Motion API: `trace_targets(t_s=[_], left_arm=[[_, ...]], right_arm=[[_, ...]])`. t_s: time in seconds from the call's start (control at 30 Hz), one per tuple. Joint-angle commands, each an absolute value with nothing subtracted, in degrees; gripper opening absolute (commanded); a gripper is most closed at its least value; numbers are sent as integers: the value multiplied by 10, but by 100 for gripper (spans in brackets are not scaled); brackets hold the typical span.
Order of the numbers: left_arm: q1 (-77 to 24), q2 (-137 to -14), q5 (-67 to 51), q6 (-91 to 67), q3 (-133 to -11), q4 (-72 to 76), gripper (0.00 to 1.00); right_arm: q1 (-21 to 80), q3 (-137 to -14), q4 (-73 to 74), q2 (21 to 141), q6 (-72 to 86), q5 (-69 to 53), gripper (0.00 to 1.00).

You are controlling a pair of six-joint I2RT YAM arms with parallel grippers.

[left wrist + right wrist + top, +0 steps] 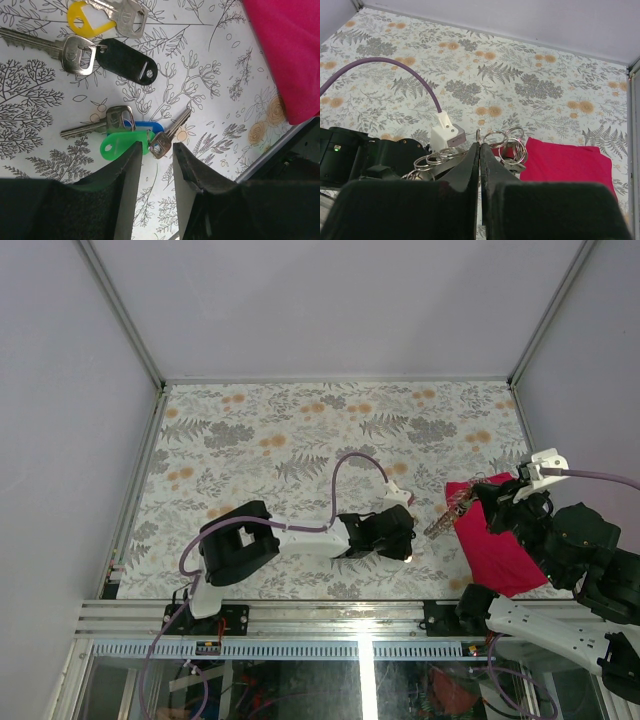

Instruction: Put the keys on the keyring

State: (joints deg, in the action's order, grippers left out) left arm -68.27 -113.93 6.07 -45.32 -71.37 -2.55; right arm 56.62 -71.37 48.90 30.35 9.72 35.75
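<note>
Steel on steel next, calling for lowering the empty, half-spread left gripper (157, 148) onto the green-tagged key (118, 145) at 12 o'clock off its tips, pinching the metal head, not the tag, and offering it to the keyring (496, 139) clamped in the closed right gripper (479, 148) at 3 o'clock.

Table (300, 430): covered by a sheet printed with grey ferns and orange flowers; flat and evenly lit. Walls (340, 300): plain pale grey panels at the back, left and right, meeting the table edge. Metal posts (118, 310): one along each back corner, slanting outward in the top view. Slotted aluminium rail (330, 612): spans the near edge. Below the rail: a dim space crossed by a bright vertical streak of light (367, 680).
</note>
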Motion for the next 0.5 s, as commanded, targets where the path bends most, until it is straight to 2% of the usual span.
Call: trace_targets(t_s=[0.0, 0.27, 0.47], left_arm=[[-685, -1152, 76, -445, -735, -17, 31], [-685, -1166, 78, -440, -743, -22, 26], [-685, -1170, 81, -439, -748, -25, 16]], right_arm=[[568, -715, 428, 300, 102, 355, 0], [568, -712, 427, 297, 104, 353, 0], [568, -711, 427, 298, 104, 351, 0]])
